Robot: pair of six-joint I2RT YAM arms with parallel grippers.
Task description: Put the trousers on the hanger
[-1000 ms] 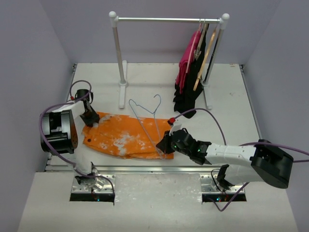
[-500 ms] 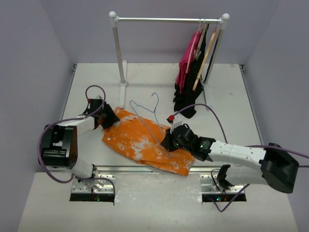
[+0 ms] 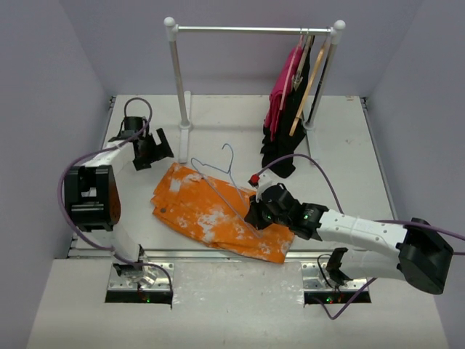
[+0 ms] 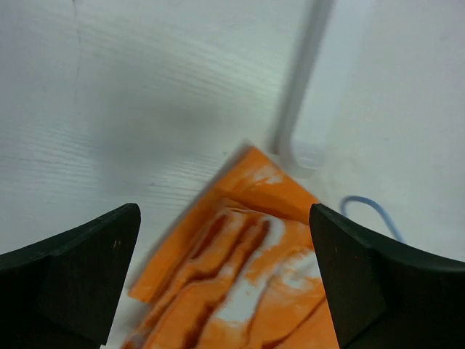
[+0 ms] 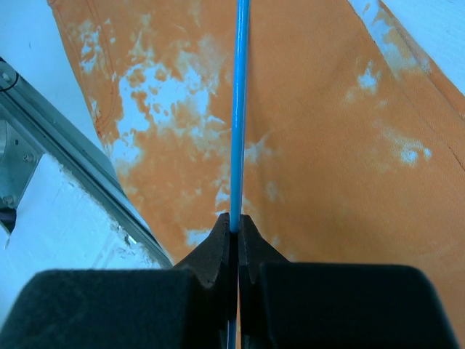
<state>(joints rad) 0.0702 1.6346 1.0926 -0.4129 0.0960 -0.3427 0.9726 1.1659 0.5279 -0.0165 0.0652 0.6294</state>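
The orange trousers with white blotches lie crumpled on the table, slanting from upper left to lower right. The thin blue-grey wire hanger lies across them, its hook pointing to the back. My right gripper is shut on the hanger's wire at the trousers' right side, with the orange cloth beneath it. My left gripper hangs open, up and left of the trousers and apart from them. In its wrist view, the trousers' corner shows between the spread fingers.
A white clothes rack stands at the back, its left post base just behind the trousers. A pink garment, a black garment and a wooden hanger hang at its right end. The table's metal front rail is close to the trousers.
My left gripper has opened, let go of the trousers and pulled back to the upper left. The trousers have turned and shifted right. The right gripper still holds the hanger.
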